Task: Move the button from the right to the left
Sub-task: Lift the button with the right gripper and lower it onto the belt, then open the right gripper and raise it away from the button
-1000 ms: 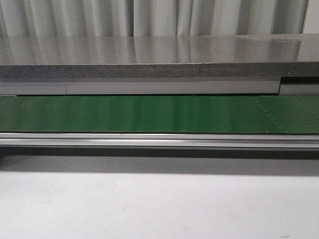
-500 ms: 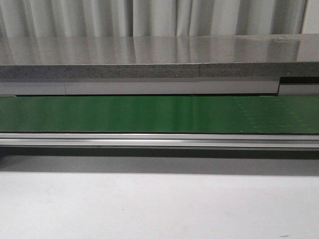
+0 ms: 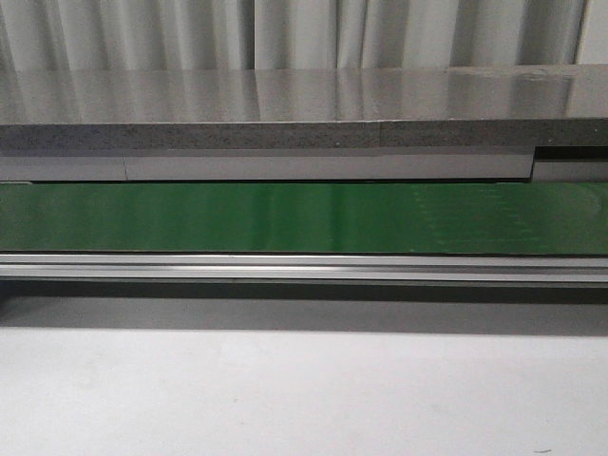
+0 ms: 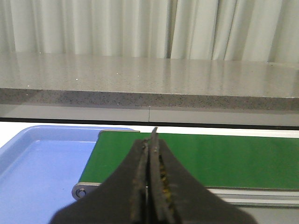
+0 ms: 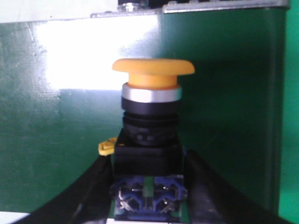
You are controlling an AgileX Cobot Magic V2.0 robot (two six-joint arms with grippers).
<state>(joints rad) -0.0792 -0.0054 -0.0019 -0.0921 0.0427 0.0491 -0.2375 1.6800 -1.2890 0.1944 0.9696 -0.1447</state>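
The button [image 5: 152,77] shows only in the right wrist view. It has a yellow-orange disc head, a silver ring, a black body and a blue base with a green mark. It lies over the green belt [image 5: 224,116]. My right gripper [image 5: 148,196] is shut on the button's dark body, with one black finger [image 5: 93,191] pressed against each side. In the left wrist view my left gripper [image 4: 150,142] is shut with nothing in it, its tips over the near end of the green belt [image 4: 224,158]. Neither gripper nor the button appears in the front view.
A blue tray [image 4: 42,163] lies beside the belt's end roller [image 4: 82,192]. The green conveyor belt [image 3: 304,217] runs across the front view between a metal rail [image 3: 304,268] and a grey stone counter [image 3: 304,104]. White tabletop [image 3: 304,389] lies in front.
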